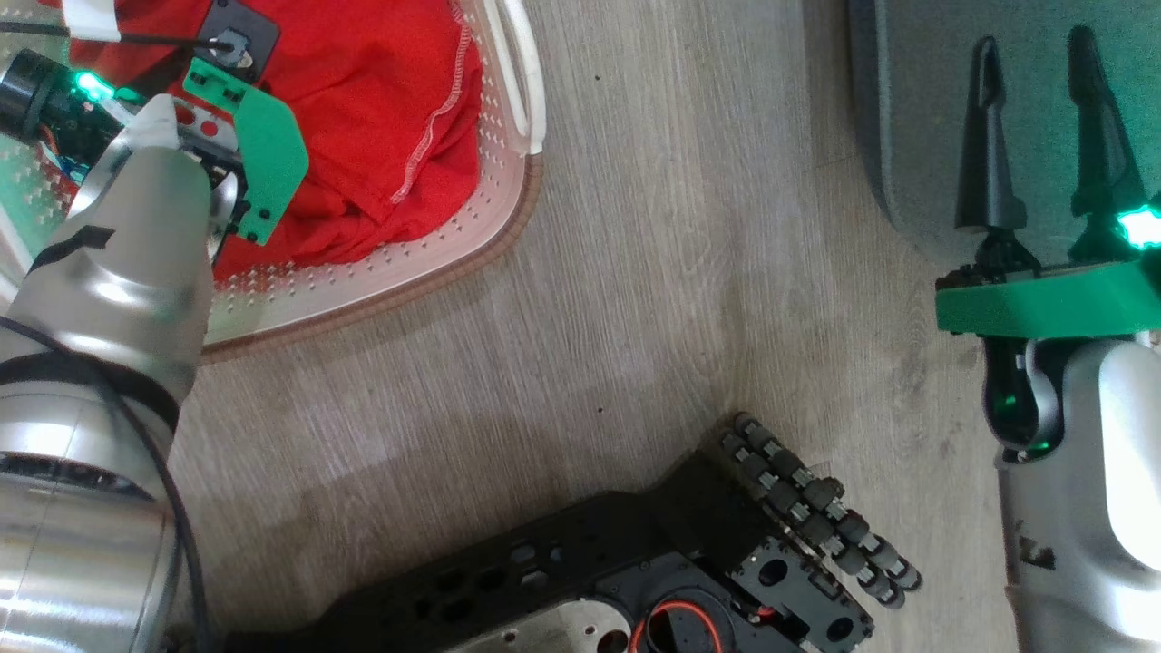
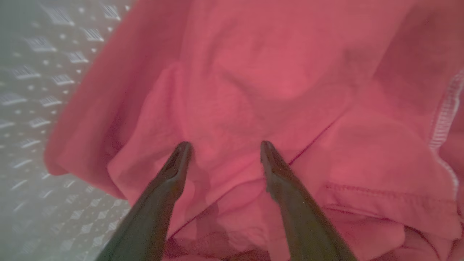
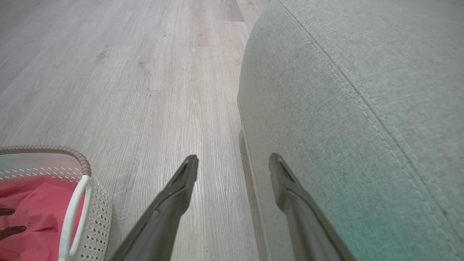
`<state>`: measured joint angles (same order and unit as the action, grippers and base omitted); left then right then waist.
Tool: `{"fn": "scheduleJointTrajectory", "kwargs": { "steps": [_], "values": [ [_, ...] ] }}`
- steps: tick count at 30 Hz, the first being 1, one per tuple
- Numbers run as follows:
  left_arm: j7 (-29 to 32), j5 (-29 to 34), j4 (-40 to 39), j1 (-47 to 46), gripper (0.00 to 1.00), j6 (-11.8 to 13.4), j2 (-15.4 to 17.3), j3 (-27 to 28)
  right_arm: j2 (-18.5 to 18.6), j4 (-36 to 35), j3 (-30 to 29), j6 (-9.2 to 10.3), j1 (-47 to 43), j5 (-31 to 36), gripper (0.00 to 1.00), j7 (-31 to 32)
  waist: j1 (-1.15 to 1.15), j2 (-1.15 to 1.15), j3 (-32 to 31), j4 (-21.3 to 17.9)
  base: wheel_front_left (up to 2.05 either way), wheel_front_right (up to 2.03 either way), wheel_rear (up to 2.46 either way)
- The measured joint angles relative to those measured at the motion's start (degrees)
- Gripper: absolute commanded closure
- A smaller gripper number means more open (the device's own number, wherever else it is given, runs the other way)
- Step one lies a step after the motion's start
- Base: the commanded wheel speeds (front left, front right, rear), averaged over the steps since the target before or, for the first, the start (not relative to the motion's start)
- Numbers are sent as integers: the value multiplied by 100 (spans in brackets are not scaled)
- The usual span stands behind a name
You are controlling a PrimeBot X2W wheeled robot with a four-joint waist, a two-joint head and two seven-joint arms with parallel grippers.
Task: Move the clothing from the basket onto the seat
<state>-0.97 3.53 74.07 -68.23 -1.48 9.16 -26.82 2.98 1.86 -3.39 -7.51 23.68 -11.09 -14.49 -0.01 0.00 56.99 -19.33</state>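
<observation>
1. Pale wood-grain floor [image 1: 635,272] is carrying everything. In the head view the basket [image 1: 435,268] is sitting at ten o'clock and the seat [image 1: 907,136] is standing at two o'clock, well apart.
2. All the clothing [image 1: 381,109] is lying bunched inside the basket, and none of it is on the seat.
3. The left claw [image 2: 224,145] is hovering inside the basket with its fingers spread, pinching nothing. Its tips are at a raised fold of red cloth, though I cannot tell whether they are touching it.
4. The right claw [image 3: 232,157] is hanging spread and empty, one finger over the floor and the other over the seat's rounded corner.
5. Judging by the loose wrinkles, the fabric is looking light, limp and hard to damage. It is likely going to drape and trail when lifted, and it could catch on the basket's rim.
6. The thick fold between the left fingers is offering the surest hold. The white-stitched hem [image 2: 444,123], at three o'clock in the left wrist view, is looking thinner and likelier to slip.
</observation>
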Motion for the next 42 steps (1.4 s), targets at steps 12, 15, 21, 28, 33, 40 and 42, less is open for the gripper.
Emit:
{"fn": "scheduleJointTrajectory", "kwargs": {
  "steps": [12,15,21,28,33,40,42],
  "values": [
    [-591,-394,25,25,100,-233,-120,96,-11,-175,-58,1,-58,1,0,-15,0,0,44,261,0,0,0],
    [-1002,-635,-26,24,100,-245,-202,255,-14,-102,9,0,89,2,0,-15,0,0,-7,324,0,0,0],
    [-1324,-1127,-459,322,100,-348,-520,534,-14,192,-68,0,246,389,0,-15,0,0,-439,592,0,0,0],
    [-1329,-1664,-2198,1836,100,-439,-594,1059,131,626,-180,1,-129,557,0,-15,0,0,-1451,1073,0,0,0],
    [-1329,-1800,-2998,2897,100,-445,-602,1315,255,882,-199,0,-494,557,0,-14,0,1,-2171,1356,0,0,0],
    [-1329,-1914,-4352,4498,100,-334,-620,1938,364,1257,-240,0,-1209,545,0,-14,-1,1,-3573,1900,0,0,0],
    [-1329,-1923,-4592,4856,100,-328,-610,2058,427,1330,-194,1,-1364,531,0,-14,-1,1,-3897,2024,0,0,0]
  ]
}}
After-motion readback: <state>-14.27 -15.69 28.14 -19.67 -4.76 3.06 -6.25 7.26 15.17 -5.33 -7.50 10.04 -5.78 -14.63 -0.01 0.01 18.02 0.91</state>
